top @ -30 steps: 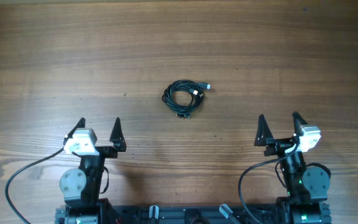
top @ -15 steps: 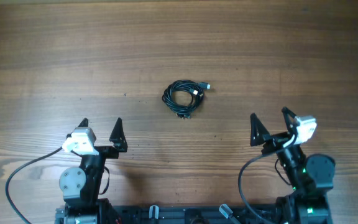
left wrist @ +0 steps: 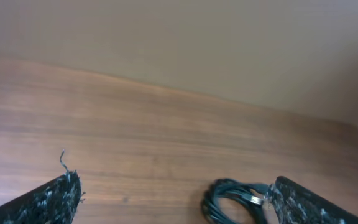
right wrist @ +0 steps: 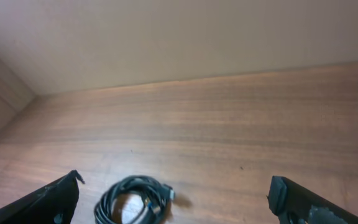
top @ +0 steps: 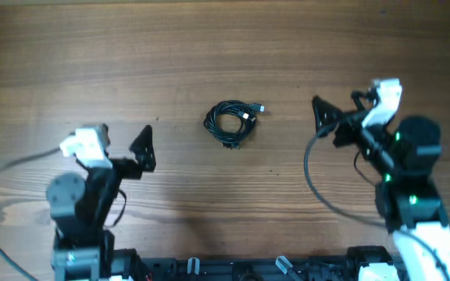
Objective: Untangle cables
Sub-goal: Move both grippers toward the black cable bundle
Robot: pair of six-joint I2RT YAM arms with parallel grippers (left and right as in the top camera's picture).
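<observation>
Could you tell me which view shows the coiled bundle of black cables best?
The overhead view: the coiled bundle of thin black cables lies whole and unobstructed on the wooden table. The right wrist view catches it at the bottom edge; the left wrist view crops it there.

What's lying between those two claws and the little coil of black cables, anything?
Nothing visible. The cables lie alone on the table. Only bare wood separates them from the left gripper and the right gripper, both open and off to either side of the coil.
</observation>
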